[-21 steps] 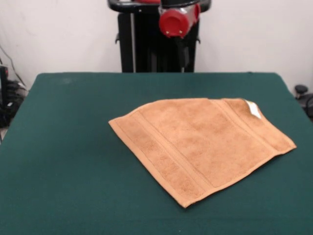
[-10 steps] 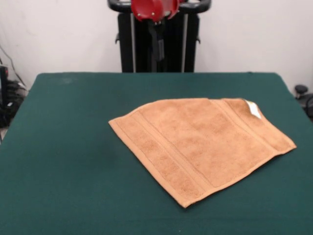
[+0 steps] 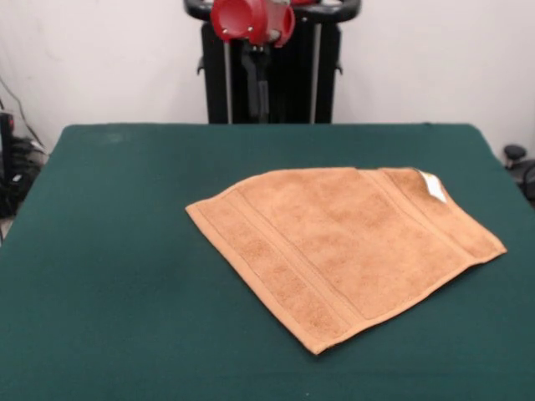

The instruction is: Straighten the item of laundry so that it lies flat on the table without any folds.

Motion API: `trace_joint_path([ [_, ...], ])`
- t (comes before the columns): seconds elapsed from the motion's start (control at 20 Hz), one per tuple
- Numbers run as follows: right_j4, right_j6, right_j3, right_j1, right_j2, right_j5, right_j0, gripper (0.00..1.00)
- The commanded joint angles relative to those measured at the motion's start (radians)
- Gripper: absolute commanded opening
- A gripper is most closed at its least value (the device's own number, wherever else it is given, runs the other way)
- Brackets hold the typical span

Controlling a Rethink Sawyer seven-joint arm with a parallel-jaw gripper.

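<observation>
The item of laundry (image 3: 347, 246), a tan-orange towel, lies spread on the green table (image 3: 109, 276), right of the middle. Border bands run along its left and right ends. A small white tag (image 3: 432, 185) shows at its far right corner, where the cloth looks turned over. Its far left corner looks cut off at a slant, perhaps tucked under. The arm's red end (image 3: 251, 21) hangs at the top, beyond the table's far edge, with the dark gripper (image 3: 255, 88) below it, well clear of the towel. Its state cannot be made out.
The black pedestal (image 3: 292, 75) stands behind the table's far edge. Cables and dark equipment (image 3: 12, 167) sit off the table's left side, and a dark object (image 3: 518, 163) off its right side.
The arm's red end has swung to the left along the top edge. The towel has not moved.
</observation>
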Motion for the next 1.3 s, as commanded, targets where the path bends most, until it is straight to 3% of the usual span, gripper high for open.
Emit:
trace_joint_path([
  [0.05, -0.08, 0.103, -0.035, 0.088, -0.151, -0.01, 0.047, 0.0],
  [0.55, -0.148, 0.025, -0.155, 0.311, -0.286, 0.08, 0.13, 0.0],
  [0.7, -0.166, 0.025, -0.189, 0.36, -0.297, 0.023, 0.147, 0.0],
  [0.9, -0.16, 0.044, -0.198, 0.36, -0.278, -0.045, 0.158, 0.0],
  [1.3, -0.142, 0.072, -0.153, 0.254, -0.206, -0.167, 0.163, 0.0],
])
